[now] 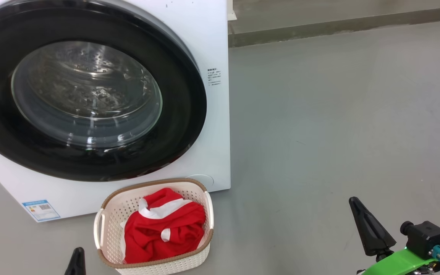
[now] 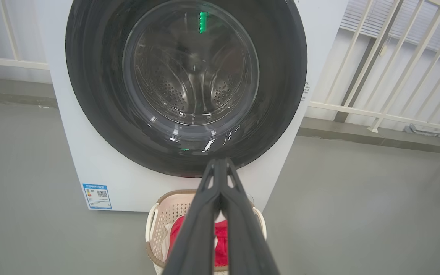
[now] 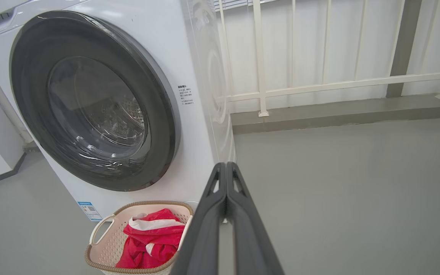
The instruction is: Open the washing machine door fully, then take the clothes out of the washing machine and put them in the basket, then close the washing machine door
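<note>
The white washing machine (image 1: 216, 46) stands at the left with its round black-rimmed door (image 1: 86, 95) flat against the front; the steel drum shows through the glass. In front of it on the floor sits the cream basket (image 1: 107, 244), holding the red clothes (image 1: 162, 229) with white trim. My left gripper (image 1: 76, 256) shows as a dark tip at the bottom edge, just left of the basket. In the left wrist view its fingers (image 2: 220, 164) are pressed together, empty, above the basket (image 2: 162, 214). My right gripper (image 1: 355, 202) is at the lower right over bare floor, shut and empty (image 3: 225, 166).
Grey floor (image 1: 338, 114) spreads to the right of the machine. A low kerb (image 1: 338, 26) runs along the back, with a white railing (image 3: 319, 84) and wall behind it. A blue label (image 1: 41, 210) is on the machine's lower left front.
</note>
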